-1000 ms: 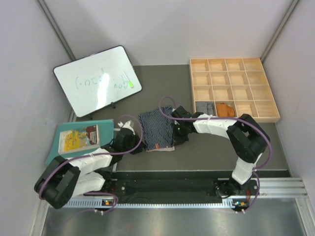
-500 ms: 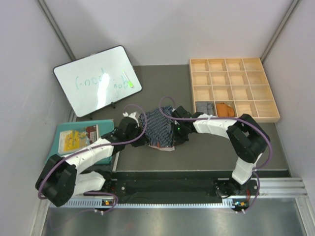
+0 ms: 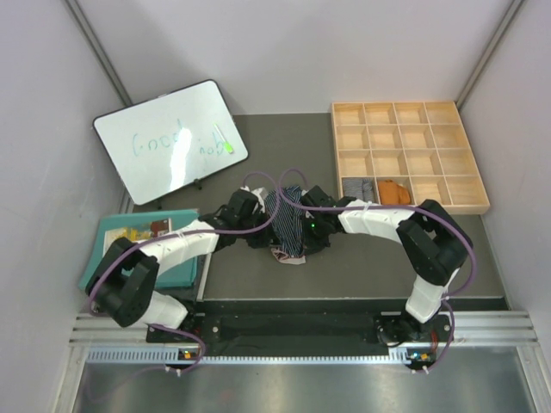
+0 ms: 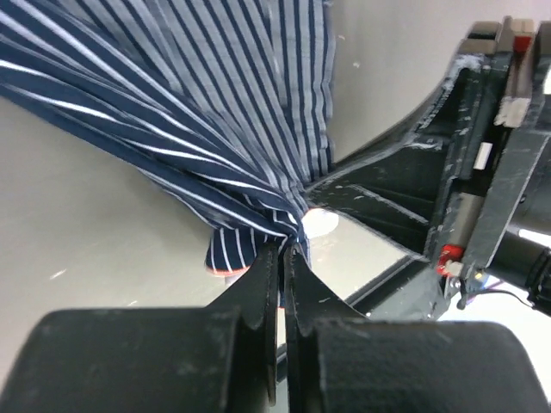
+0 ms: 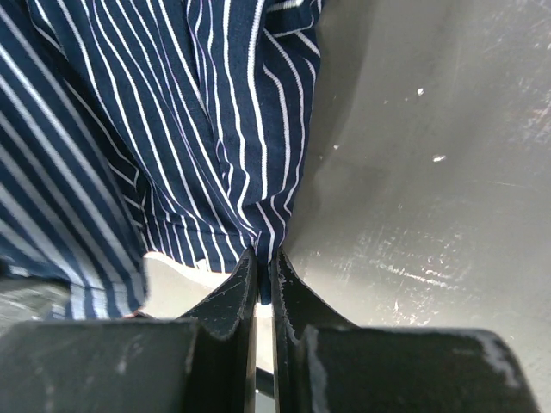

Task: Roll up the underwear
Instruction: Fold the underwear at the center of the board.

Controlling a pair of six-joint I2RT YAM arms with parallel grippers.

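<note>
The dark navy white-striped underwear (image 3: pixel 286 227) lies bunched between both grippers on the grey table. My left gripper (image 3: pixel 263 231) is shut on its left edge, and the left wrist view shows the cloth (image 4: pixel 198 112) pinched at the closed tips (image 4: pixel 282 250). My right gripper (image 3: pixel 308 229) is shut on the right edge, where striped fabric (image 5: pixel 172 129) is drawn into its tips (image 5: pixel 263 256). A grey pair (image 3: pixel 359 188) and a rust-orange pair (image 3: pixel 394 191) lie rolled in neighbouring compartments of the wooden tray (image 3: pixel 396 104).
A whiteboard (image 3: pixel 170 140) leans at the back left. A teal mat (image 3: pixel 181 267) with a packet (image 3: pixel 129 236) on it lies at the left, under my left arm. The tray stands at the back right. Grey walls close in on three sides.
My left gripper has closed on the underwear's left edge and carried it right, toward the right gripper. The flat cloth is now gathered and narrow. The right arm has not moved.
</note>
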